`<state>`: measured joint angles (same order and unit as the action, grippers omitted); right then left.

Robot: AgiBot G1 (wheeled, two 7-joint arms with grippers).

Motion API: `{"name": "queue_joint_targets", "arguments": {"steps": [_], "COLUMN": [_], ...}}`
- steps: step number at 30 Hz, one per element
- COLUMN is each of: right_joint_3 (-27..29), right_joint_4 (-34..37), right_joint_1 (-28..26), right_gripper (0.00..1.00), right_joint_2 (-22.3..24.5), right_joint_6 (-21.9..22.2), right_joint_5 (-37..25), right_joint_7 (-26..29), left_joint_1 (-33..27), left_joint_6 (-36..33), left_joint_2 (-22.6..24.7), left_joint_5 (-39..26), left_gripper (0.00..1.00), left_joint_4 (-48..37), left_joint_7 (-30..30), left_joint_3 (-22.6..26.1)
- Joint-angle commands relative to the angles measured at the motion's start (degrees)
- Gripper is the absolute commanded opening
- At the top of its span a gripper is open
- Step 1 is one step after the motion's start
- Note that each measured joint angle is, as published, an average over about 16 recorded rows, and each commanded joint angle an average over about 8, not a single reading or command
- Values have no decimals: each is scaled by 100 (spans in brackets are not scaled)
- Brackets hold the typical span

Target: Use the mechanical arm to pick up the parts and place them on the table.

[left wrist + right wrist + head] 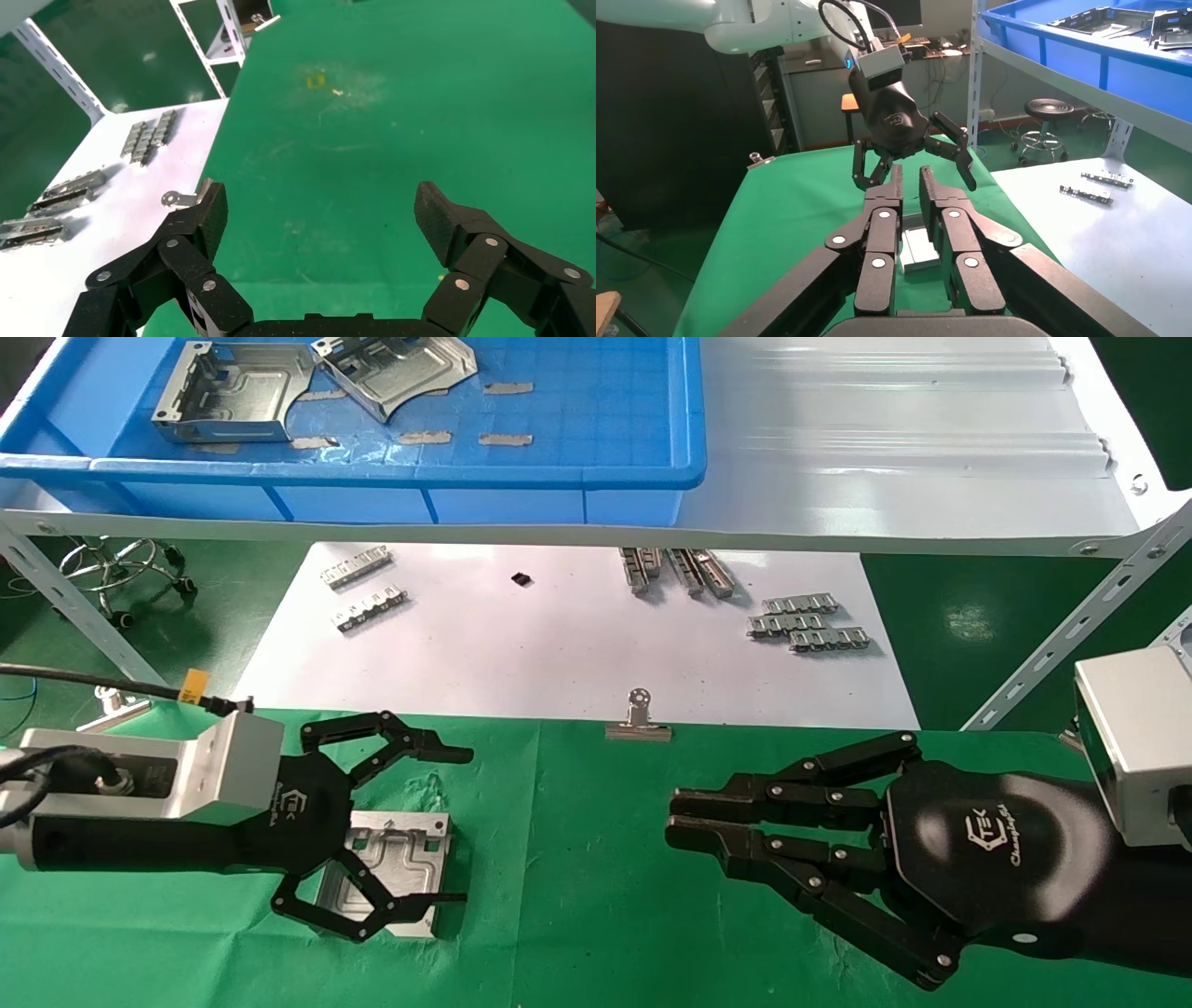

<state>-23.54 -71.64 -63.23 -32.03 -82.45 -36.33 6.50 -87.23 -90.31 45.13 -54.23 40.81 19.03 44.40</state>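
One silver stamped part point(402, 855) lies flat on the green table point(577, 905). My left gripper point(463, 826), on the arm with the yellow-tagged cable, hangs open well above that part, holding nothing. The left wrist view shows its spread fingers point(211, 210) over bare green cloth point(393, 140). Two more parts point(233, 393) point(396, 370) rest in the blue bin point(372, 472) on the shelf. My right gripper point(672, 817) is parked at the right, shut and empty. In the right wrist view its fingers point(884, 210) point toward the part point(918, 247) and the left gripper point(912, 158).
A white paper sheet point(559, 645) behind the table carries several small ridged strips point(808, 624) point(363, 589). A silver binder clip point(638, 719) sits at the cloth's far edge. The white shelf point(885, 458) overhangs the back, with slotted legs point(1062, 635) at both sides.
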Motion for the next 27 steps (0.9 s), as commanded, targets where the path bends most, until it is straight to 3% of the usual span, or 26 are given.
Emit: {"name": "queue_joint_targets", "arguments": {"steps": [1, 27], "right_joint_3": [0, 0], "right_joint_4": [0, 0], "right_joint_1": [0, 0], "right_gripper": [100, 100], "right_joint_2": [0, 0], "right_joint_6": [0, 0], "right_joint_5": [0, 0], "right_joint_7": [0, 0], "left_joint_1": [110, 1559], "left_joint_6": [20, 280], "left_joint_2": [-43, -614], "left_joint_5": [53, 751], "left_gripper": [100, 100], "left_joint_4": [140, 1990], "left_joint_7": [-127, -1809], "left_joint_3": [-121, -1724]}}
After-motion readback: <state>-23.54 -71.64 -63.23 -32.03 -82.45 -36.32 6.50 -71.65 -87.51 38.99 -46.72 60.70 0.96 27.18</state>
